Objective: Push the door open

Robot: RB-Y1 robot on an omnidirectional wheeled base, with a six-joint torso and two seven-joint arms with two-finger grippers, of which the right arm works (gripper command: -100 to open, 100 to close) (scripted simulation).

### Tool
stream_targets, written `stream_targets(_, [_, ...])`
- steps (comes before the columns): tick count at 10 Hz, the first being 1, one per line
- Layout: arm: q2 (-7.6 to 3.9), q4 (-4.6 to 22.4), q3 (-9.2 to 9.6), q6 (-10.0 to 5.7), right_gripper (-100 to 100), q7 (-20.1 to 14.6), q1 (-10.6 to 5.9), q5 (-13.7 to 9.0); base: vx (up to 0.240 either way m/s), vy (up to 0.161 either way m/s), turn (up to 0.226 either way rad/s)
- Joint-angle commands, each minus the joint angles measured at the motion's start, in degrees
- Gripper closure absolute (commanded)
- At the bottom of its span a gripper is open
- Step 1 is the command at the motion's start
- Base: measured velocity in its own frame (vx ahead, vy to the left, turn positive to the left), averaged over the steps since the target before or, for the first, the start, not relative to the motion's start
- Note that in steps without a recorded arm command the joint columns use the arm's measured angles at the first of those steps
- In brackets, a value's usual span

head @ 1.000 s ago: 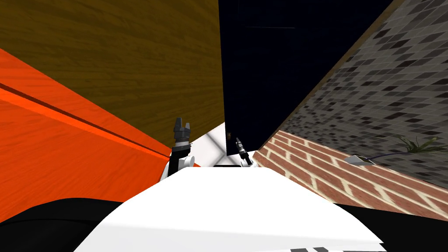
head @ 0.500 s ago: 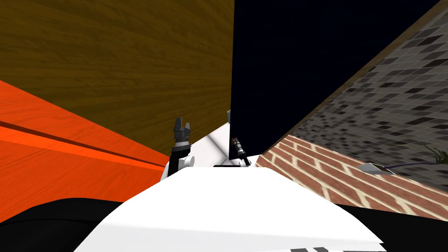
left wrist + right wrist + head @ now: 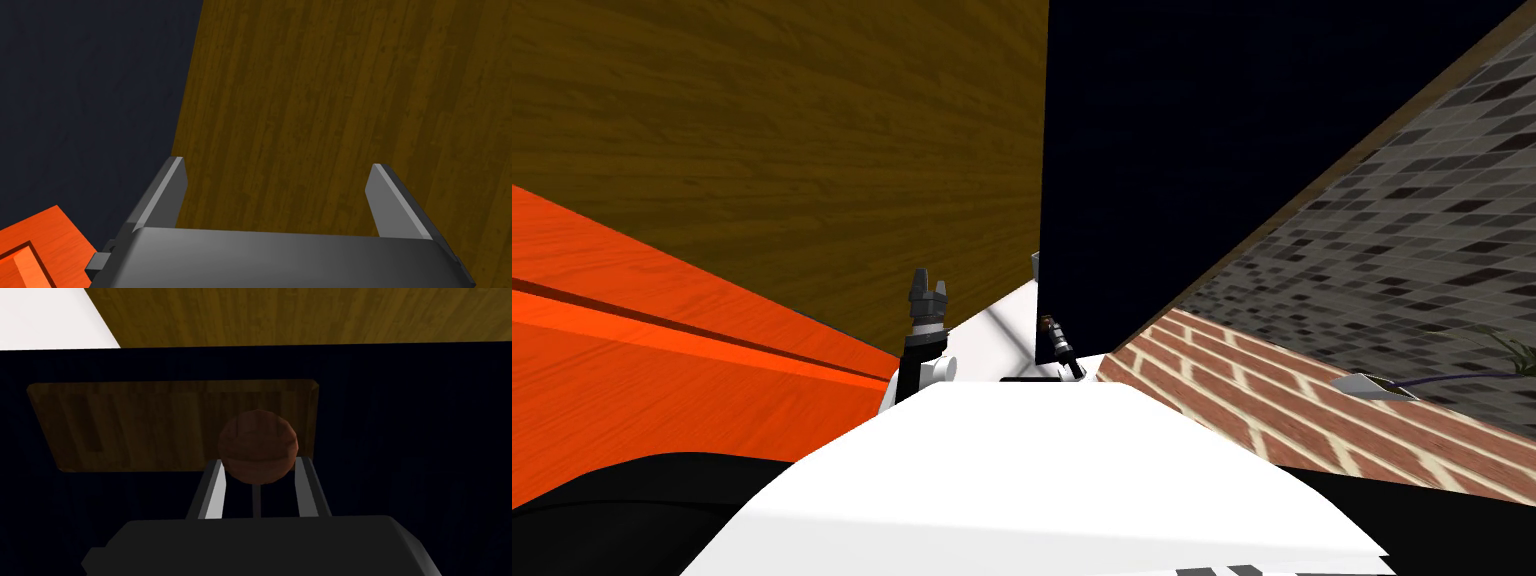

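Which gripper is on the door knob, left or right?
The right gripper: its fingers press the sides of the round brown knob on the dark door. The left gripper stands open before a brown wooden surface.

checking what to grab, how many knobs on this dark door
1: a round brown knob on the wooden plate of the dark door, clamped by the right gripper. The door's far side is hidden.
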Motion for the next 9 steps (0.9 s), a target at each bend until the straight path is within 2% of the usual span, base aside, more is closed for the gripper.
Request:
stream_targets(1, [-0.08,0.0,-0.08,-0.07,100,0.0,0.00,0.0,-0.006,0.000,-0.003])
stream_targets(2, [-0.08,0.0,-0.08,-0.07,100,0.0,0.00,0.0,0.000,0.000,0.000])
stream_targets(3, [-1.28,-0.3,0.65,0.29,100,0.4,0.26,-0.7,0.122,0.008,-0.224])
stream_targets(4, [-1.73,-0.5,0.97,0.41,100,0.6,0.36,-1.1,0.203,0.026,-0.212])
stream_targets(5, [-2.39,1.2,1.38,-0.12,-100,1.6,-0.55,-2.9,-0.008,-0.045,0.005])
stream_targets(8, [-3.10,2.8,1.96,-0.41,-100,3.0,-1.89,-5.5,-0.153,-0.089,0.038])
stream_targets(9, [-3.22,3.7,2.30,-0.57,-100,3.8,-2.66,-7.0,-0.158,-0.095,0.033])
